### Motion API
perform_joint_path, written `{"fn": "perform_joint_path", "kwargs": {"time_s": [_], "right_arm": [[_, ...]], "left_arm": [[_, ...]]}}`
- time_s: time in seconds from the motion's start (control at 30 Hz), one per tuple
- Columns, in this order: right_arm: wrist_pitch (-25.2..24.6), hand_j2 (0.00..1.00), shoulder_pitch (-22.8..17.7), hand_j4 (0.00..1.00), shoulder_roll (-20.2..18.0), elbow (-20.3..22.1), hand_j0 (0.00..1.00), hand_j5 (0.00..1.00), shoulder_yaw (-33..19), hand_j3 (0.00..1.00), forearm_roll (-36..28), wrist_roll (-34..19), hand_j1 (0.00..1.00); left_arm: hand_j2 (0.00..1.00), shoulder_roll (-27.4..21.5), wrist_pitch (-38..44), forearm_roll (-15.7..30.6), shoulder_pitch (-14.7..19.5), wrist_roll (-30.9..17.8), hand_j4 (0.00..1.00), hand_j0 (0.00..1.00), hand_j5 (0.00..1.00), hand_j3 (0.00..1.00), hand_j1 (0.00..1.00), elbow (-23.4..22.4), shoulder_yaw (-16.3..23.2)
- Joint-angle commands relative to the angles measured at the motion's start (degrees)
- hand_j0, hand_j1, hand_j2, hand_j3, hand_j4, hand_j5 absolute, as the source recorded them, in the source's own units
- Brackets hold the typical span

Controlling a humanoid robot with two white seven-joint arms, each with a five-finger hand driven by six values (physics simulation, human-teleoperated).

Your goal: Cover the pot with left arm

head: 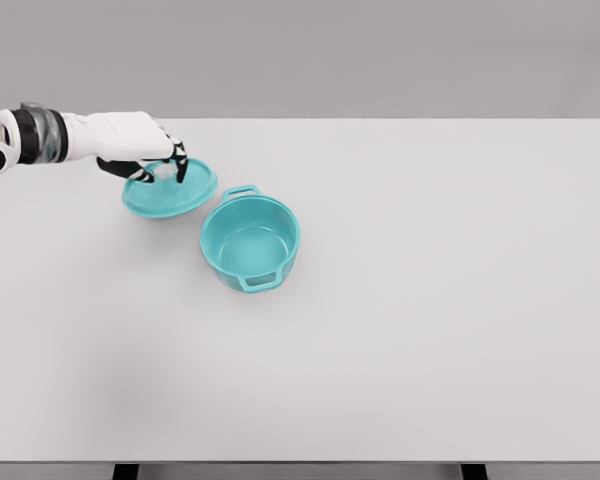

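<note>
While my left hand [145,150] pinches the knob of the lid [170,190], at ten o'clock just beside the open pot [250,241], I fear a tilted carry clipping the rim.

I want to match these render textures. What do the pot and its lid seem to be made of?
Pot: teal, smooth, softly glossy, like enamelled metal or plastic; the render leaves that open. Lid: same teal finish, so apparently the same material.

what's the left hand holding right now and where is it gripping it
The left hand grips the teal lid by the knob on top, beside the open pot.
</note>
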State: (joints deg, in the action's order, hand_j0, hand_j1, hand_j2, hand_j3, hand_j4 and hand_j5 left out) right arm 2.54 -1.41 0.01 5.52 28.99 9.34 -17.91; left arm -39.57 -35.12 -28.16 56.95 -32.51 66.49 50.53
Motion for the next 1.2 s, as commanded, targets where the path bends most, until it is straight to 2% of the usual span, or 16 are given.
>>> {"fn": "perform_joint_path", "kwargs": {"time_s": [0.0,0.27,0.5,0.63,0.83,1.17], "right_arm": [[0.0,1.0,0.0,1.0,0.0,0.0,1.0,1.0,0.0,1.0,0.0,0.0,1.0],[0.0,1.0,0.0,1.0,0.0,0.0,1.0,1.0,0.0,1.0,0.0,0.0,1.0],[0.0,1.0,0.0,1.0,0.0,0.0,1.0,1.0,0.0,1.0,0.0,0.0,1.0],[0.0,1.0,0.0,1.0,0.0,-0.1,1.0,1.0,0.0,1.0,0.0,0.0,1.0],[0.0,1.0,0.0,1.0,0.0,0.0,1.0,1.0,0.0,1.0,0.0,0.0,1.0],[0.0,1.0,0.0,1.0,0.0,-0.1,1.0,1.0,0.0,1.0,0.0,0.0,1.0]], "left_arm": [[0.51,-0.3,0.1,0.6,0.0,0.0,0.51,0.51,0.51,0.51,0.51,1.6,-0.1],[0.51,-1.2,0.1,1.2,0.6,0.0,0.51,0.51,0.51,0.51,0.51,7.5,-0.1],[0.51,-3.2,0.1,5.7,0.6,0.0,0.51,0.51,0.51,0.51,0.51,12.2,-0.2],[0.51,-3.3,0.1,6.6,0.4,0.1,0.51,0.51,0.51,0.51,0.51,13.5,-0.1],[0.52,-4.5,0.1,7.3,-1.1,0.3,0.52,0.52,0.52,0.52,0.52,21.1,-0.1],[0.52,-3.7,0.1,7.0,-3.4,0.3,0.52,0.52,0.52,0.52,0.52,22.2,0.1]]}}
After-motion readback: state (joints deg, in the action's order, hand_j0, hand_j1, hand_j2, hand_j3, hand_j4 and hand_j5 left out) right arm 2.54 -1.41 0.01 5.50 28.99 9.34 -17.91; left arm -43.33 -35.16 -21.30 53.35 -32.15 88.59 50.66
